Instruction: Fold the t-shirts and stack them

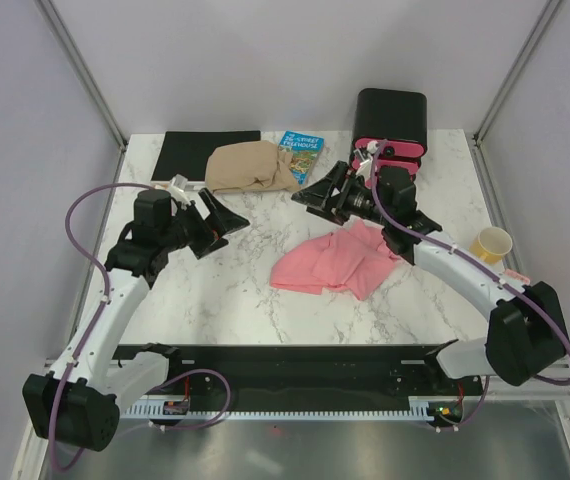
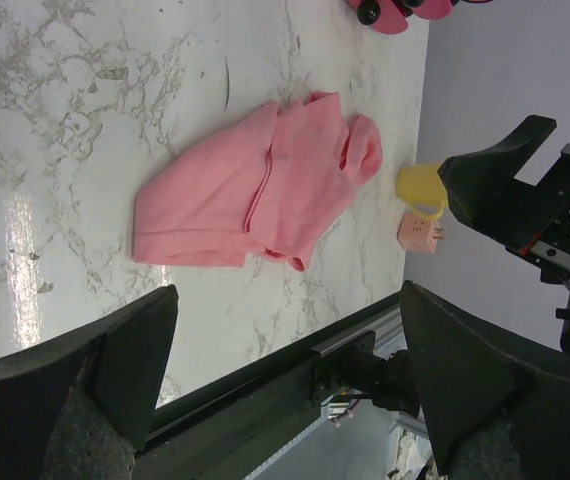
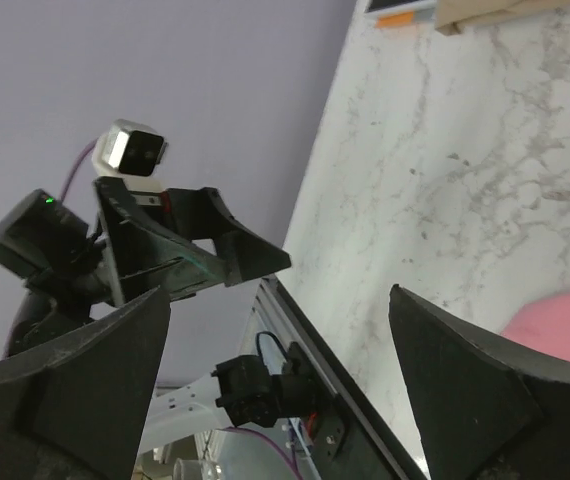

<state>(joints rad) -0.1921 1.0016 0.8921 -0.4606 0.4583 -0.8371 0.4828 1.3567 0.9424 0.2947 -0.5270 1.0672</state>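
A salmon-pink t-shirt (image 1: pixel 330 265) lies crumpled on the marble table, right of centre, with nothing holding it. The left wrist view shows it whole (image 2: pixel 255 185); the right wrist view catches only its edge (image 3: pixel 565 325). My left gripper (image 1: pixel 223 222) hovers open over the table's left half, well left of the shirt, and its jaws (image 2: pixel 285 330) are empty. My right gripper (image 1: pixel 310 195) hangs open just behind the shirt's far left corner, pointing left, with nothing between its fingers (image 3: pixel 280 340).
A tan cloth bundle (image 1: pixel 253 167) lies at the back centre beside a black mat (image 1: pixel 210 152) and a blue book (image 1: pixel 300 152). A black box with pink drawer fronts (image 1: pixel 390 125) stands at the back right. A yellow cup (image 1: pixel 492 243) sits near the right edge.
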